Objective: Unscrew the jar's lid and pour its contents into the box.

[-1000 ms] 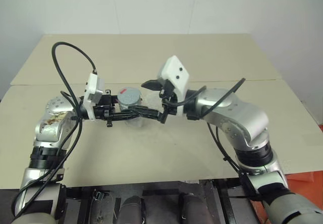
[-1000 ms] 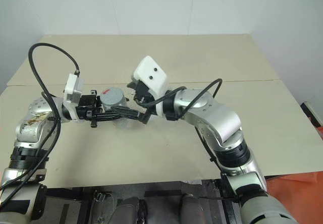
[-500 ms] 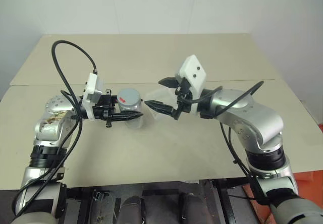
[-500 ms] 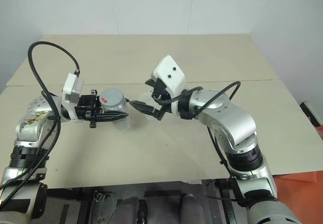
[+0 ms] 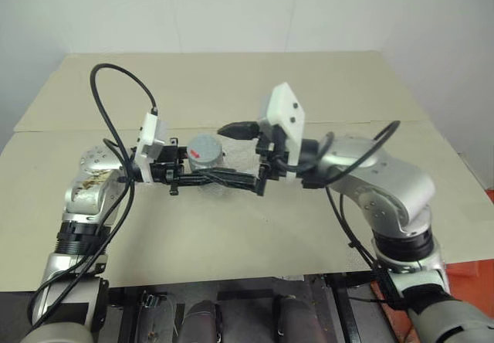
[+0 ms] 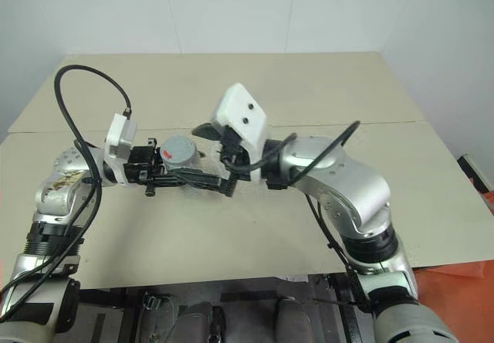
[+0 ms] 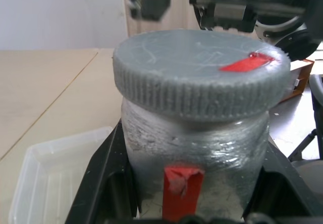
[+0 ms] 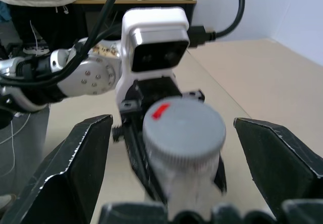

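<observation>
One jar [image 7: 194, 148], silvery-grey, capped by one ribbed grey lid [image 7: 202, 72], with two red marks counted: one on the lid's top and one strip down the jar's front. One clear plastic box [image 7: 48, 176], shallow, lying on one beige table [image 5: 231, 80] made up of two panels meeting at a seam. Two grippers counted, left gripper [image 5: 231, 178] and right gripper [image 8: 186, 153], each with two black fingers and each topped by one white camera block.
</observation>
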